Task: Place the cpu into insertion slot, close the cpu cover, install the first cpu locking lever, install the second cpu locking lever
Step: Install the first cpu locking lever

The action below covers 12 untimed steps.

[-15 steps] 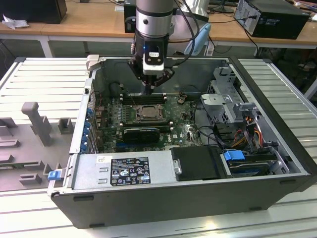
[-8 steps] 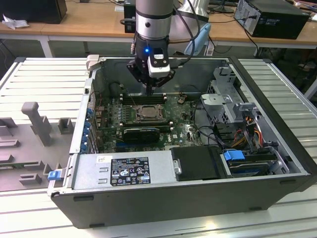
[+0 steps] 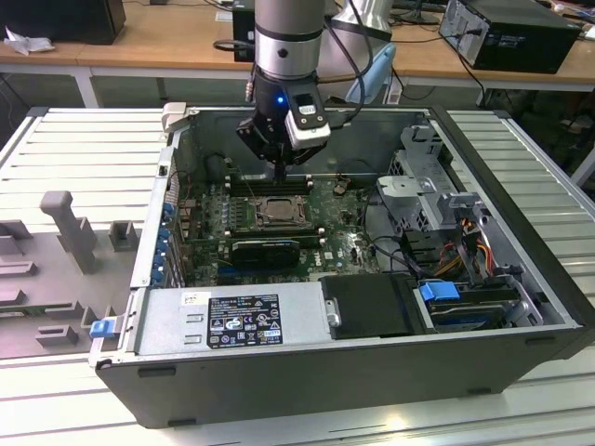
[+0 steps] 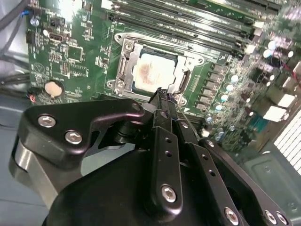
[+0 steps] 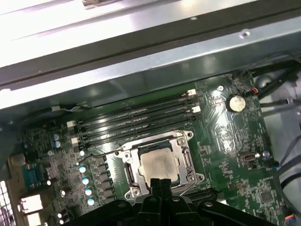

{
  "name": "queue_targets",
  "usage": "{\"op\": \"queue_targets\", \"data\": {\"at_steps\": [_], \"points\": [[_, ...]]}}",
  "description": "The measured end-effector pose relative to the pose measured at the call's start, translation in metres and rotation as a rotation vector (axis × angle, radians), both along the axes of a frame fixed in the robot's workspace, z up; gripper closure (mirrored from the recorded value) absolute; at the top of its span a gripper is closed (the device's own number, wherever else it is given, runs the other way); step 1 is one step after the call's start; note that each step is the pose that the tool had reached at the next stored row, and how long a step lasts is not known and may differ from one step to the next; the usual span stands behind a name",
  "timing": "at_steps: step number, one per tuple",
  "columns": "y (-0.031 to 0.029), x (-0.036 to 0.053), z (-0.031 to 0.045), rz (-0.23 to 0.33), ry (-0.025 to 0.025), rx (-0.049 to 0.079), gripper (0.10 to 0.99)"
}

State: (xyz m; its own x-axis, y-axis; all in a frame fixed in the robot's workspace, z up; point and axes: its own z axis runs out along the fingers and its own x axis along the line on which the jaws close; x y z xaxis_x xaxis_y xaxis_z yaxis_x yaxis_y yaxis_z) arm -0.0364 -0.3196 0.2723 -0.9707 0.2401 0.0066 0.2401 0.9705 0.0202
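CPU (image 4: pixel 153 70), one pale silvery-beige square chip, lies flat inside the insertion slot (image 4: pixel 123 66) on the green motherboard (image 4: pixel 70 56); in the first wrist view the same chip (image 5: pixel 160 165) sits within the socket's silvery rim (image 5: pixel 187 160). One cpu cover (image 4: pixel 184 81), a thin metal frame with a square window, surrounds the chip; whether it is fully pressed down I cannot tell. One thin wire lever (image 5: pixel 101 151) runs along the socket's edge in the first wrist view.

One tool (image 4: pixel 162 96) hangs just above the socket's edge, its two black fingers (image 5: pixel 161 186) pressed together with nothing between them. In the exterior view the tool (image 3: pixel 282 174) points down at the socket (image 3: pixel 276 212) from the arm (image 3: pixel 288 42).

Four long black memory slots (image 5: pixel 141 115) lie side by side just beyond the socket, near the case wall. One round coin battery (image 5: pixel 236 102) sits on the board, well apart from the socket.

One open grey computer case (image 3: pixel 521 269) rests on the slatted metal bench (image 3: pixel 84 149) and holds the board, one power supply box (image 3: pixel 232 321) with a white-and-black printed label too small to read, one black panel (image 3: pixel 367 307) beside it, and a drive cage (image 3: pixel 423 177) with cables. Two blue clips show in the exterior view, one (image 3: pixel 100 326) at the case corner, one (image 3: pixel 439 290) near the drive bay.
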Motion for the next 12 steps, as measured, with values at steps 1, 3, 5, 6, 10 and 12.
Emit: {"op": "queue_targets", "data": {"at_steps": [1,3,5,6,10,12], "points": [[0.0,-0.0001,-0.0003,0.013,-0.0001,0.001,0.98],[0.0,-0.0004,-0.0011,0.051,0.0,0.001,0.98],[0.0,-0.0004,-0.0017,0.106,-0.0003,0.002,0.98],[0.0,-0.0004,-0.002,0.128,-0.0008,0.002,0.98],[0.0,-0.0003,-0.0037,0.209,-0.0041,0.002,0.98],[0.0,-0.0005,-0.0044,0.236,-0.0049,0.001,0.98]]}}
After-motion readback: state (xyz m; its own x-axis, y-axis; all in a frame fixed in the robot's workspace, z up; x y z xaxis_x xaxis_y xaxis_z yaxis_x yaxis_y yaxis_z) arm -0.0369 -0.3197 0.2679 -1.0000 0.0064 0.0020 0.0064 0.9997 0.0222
